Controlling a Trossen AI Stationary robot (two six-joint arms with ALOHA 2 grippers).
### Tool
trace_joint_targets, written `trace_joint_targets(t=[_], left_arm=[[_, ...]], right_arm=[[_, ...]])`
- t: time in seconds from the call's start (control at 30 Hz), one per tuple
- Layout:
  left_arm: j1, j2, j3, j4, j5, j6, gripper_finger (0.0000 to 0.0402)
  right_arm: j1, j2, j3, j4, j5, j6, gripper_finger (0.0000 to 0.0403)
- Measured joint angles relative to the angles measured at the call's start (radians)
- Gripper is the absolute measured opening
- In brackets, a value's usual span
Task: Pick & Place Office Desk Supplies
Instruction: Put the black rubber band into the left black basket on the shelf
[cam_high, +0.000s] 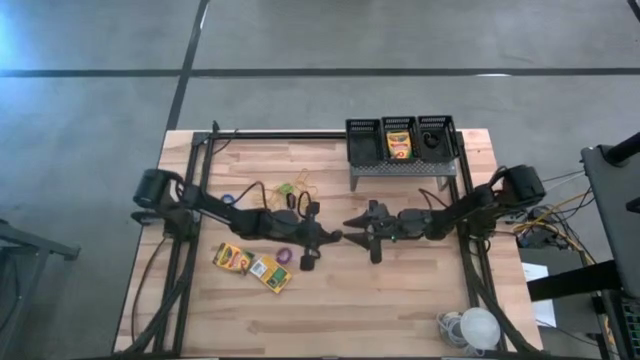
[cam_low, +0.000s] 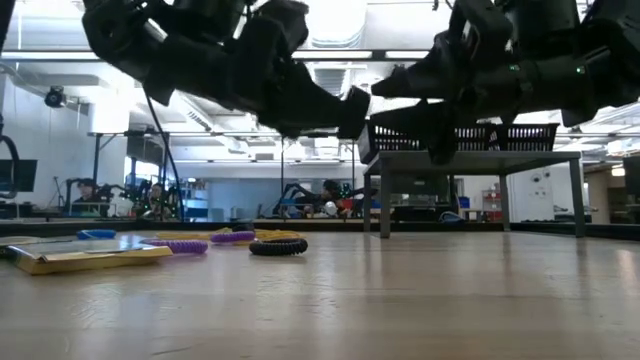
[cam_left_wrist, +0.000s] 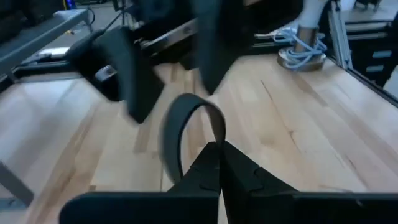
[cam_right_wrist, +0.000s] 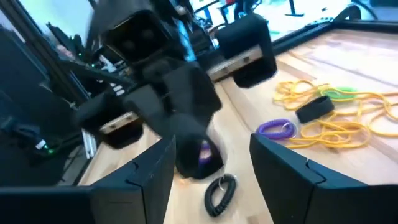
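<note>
Left claw (cam_high: 338, 238) met right claw (cam_high: 352, 222) above the middle of the counter (cam_high: 400, 310). Left claw clenched on a black ring (cam_left_wrist: 186, 134), held up off the wood. Right claw half open, grasping nothing, just beside that ring. Two crayon boxes (cam_high: 250, 265) lay near left. Rubber bands (cam_right_wrist: 336, 118) and a purple ring (cam_right_wrist: 275, 129) lay farther left. Three mesh bins (cam_high: 402, 138) stood far right on a grey stand (cam_high: 400, 170).

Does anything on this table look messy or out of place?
Mostly the tangled yellow rubber bands behind the left arm, and two crayon boxes lying askew at the front left. A third crayon box sits tidily in the middle bin.
</note>
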Motion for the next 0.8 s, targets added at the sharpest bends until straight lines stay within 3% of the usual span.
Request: trace_joint_targets(t=[0.13, 0.3, 0.63, 0.8], left_arm=[[-0.021, -0.001, 0.015, 0.005, -0.036, 0.041, 0.0002], [-0.026, -0.001, 0.020, 0.004, -0.053, 0.053, 0.0001], [-0.026, -0.001, 0.018, 0.001, -0.070, 0.053, 0.0006], [-0.026, -0.001, 0.018, 0.001, -0.070, 0.045, 0.0006]], right_arm=[[0.001, 0.019, 0.000, 0.016, -0.006, -0.013, 0.0203], [0.002, 0.046, 0.009, 0.074, -0.116, -0.045, 0.0203], [0.001, 0.051, 0.016, 0.098, -0.123, -0.090, 0.0203], [0.001, 0.058, 0.052, 0.097, -0.123, -0.121, 0.0177]])
